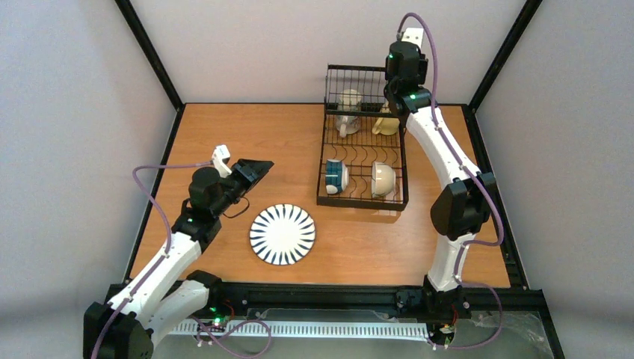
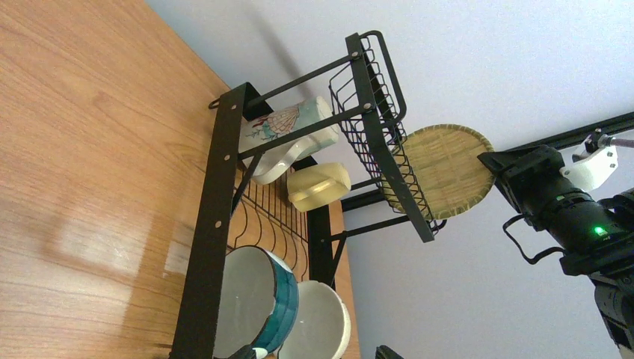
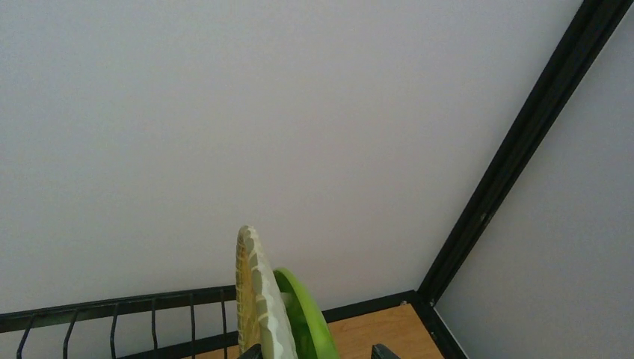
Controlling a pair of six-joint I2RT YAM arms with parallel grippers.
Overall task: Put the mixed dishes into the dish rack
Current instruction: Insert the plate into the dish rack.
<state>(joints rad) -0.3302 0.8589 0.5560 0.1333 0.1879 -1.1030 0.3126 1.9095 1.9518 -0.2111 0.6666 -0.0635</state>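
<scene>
**Near edge.** A round black-and-white striped plate (image 1: 282,234) is lying flat on the glossy, orange-brown wood-grain table (image 1: 224,134), outside the rack. Just beyond it on the left, the left gripper (image 1: 253,170) is hovering with its fingers spread, holding nothing.

**Centre right.** The dish rack (image 1: 323,161), thin black wire on a flat-bar frame, is standing on the table. A teal-banded cup (image 2: 258,299) and a smooth cream bowl (image 2: 321,321) are resting on their sides on its slotted base. Farther back are sitting a shell-patterned white mug (image 2: 288,131) and a plain cream mug (image 2: 320,187).

**Far end.** At the raised basket tier, a woven straw-coloured plate (image 2: 447,170) and a glossy lime-green plate (image 3: 303,318) are standing on edge, side by side. The right gripper (image 3: 314,353) is straddling their rims, its fingertips parted, with a gap showing beside the green plate.

**Background.** Matte pale grey walls are enclosing the table, joined by black corner posts (image 3: 516,149).
</scene>
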